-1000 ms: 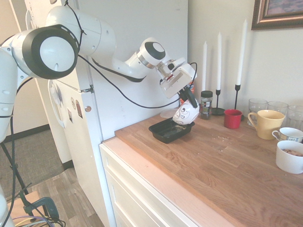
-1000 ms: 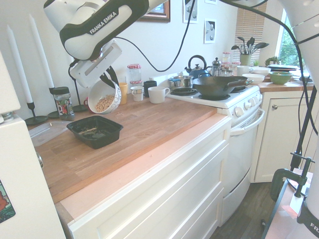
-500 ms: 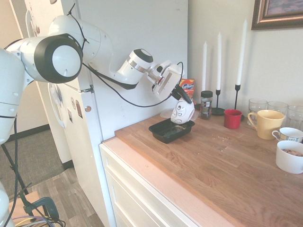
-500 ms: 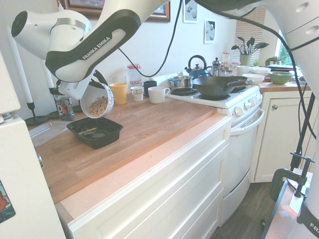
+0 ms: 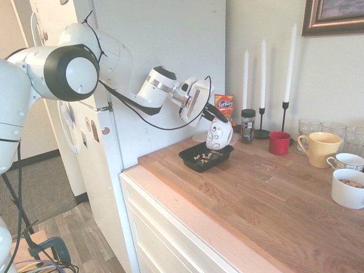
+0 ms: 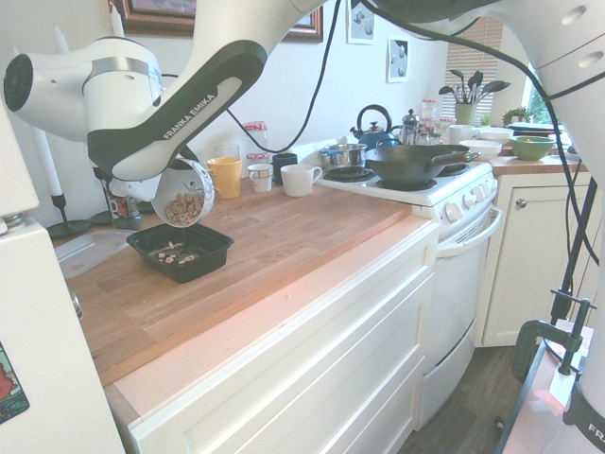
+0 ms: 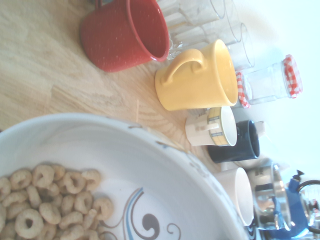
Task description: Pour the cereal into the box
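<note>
Where gripper clenches bowl, contact is obscured | cereal cut off, wrist view

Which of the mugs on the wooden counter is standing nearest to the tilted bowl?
The small red mug; the yellow mug and both white mugs stand farther from the swirl-patterned white bowl.

The bowl is white with brown and blue swirls; the cereal is light brown; the box is black.
</note>
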`<state>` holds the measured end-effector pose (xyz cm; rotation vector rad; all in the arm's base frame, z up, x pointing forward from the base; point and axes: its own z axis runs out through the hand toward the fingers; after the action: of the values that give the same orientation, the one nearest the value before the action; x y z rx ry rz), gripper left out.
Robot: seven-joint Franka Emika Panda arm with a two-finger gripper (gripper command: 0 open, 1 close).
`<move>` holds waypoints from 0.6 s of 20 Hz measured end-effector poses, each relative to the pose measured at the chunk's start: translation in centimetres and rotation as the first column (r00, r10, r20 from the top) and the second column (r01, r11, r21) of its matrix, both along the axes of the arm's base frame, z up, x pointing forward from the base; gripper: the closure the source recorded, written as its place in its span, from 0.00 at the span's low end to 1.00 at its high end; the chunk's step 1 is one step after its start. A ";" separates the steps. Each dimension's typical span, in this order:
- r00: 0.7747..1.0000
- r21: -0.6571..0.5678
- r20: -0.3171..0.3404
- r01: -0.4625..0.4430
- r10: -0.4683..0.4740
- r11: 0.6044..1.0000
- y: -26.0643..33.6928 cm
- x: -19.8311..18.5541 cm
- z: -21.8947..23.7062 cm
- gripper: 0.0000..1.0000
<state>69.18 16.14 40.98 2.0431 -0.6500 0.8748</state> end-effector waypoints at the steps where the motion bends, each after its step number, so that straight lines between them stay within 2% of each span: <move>1: 1.000 -0.008 -0.001 -0.002 0.002 1.000 0.1 -0.1 -0.2 1.00; 12: 1.000 -0.124 0.015 0.005 -0.003 0.992 0.6 -1.4 -1.8 1.00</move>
<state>67.79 16.78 39.13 1.9256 -0.5933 0.9060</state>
